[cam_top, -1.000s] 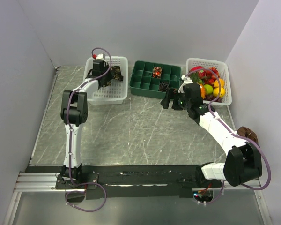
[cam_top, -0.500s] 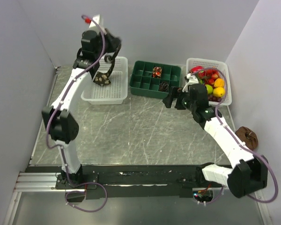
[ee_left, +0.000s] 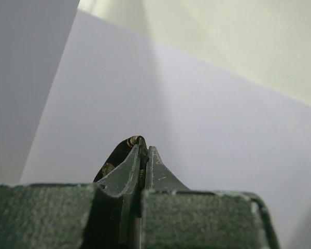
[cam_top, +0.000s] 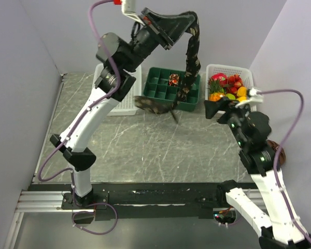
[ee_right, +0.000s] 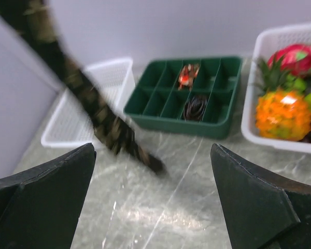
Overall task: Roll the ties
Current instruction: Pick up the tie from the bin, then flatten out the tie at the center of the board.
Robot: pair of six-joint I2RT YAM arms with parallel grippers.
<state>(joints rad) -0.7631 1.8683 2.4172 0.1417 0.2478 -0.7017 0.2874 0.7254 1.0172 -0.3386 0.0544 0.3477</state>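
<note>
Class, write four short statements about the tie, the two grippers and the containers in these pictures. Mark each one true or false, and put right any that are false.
1. The left gripper is shut on a dark speckled fabric necktie, which hangs down from it. True.
2. The right gripper is shut on the necktie's lower end. False: it is open and holds nothing.
3. The green plastic compartment tray holds two rolled ties, a reddish coil and a dark coil. True.
4. The white plastic basket at the right is full of rolled ties. False: it holds fruit.
</note>
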